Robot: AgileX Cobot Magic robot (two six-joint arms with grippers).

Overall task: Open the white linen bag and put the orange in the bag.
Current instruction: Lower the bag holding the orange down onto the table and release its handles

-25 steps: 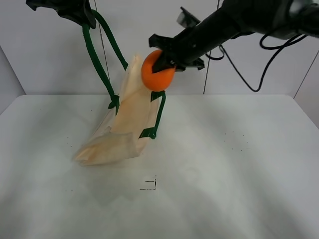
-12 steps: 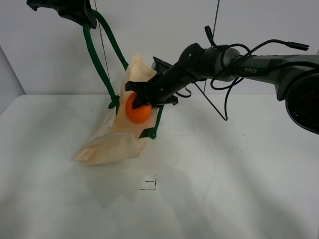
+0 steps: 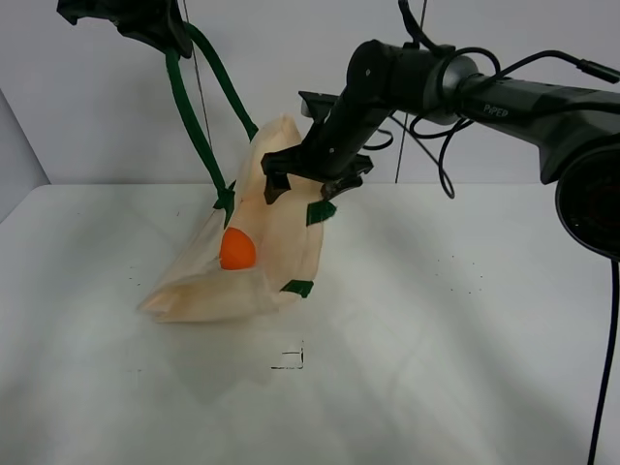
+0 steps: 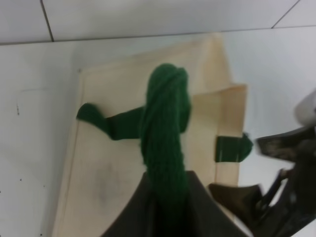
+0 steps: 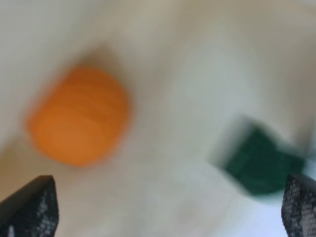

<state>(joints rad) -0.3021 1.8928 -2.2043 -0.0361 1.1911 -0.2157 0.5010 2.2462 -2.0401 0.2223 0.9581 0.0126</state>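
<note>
left gripper (image 3: 155,27) grips the bag (image 3: 286,228) by its strap (image 3: 194,116), holding it up. right gripper (image 3: 305,184) is spread wide at the mouth. orange (image 3: 237,249) sits inside the bag.

Orange (image 3: 237,249): no longer being held by the right gripper (image 3: 302,184); it is now lying lower down inside the white linen bag (image 3: 286,228), seemingly resting against the inner wall, though the wrist view is blurred.
Right gripper: jaws now standing apart, hanging over the bag's mouth.
Bag: mouth gaping wider.
</note>
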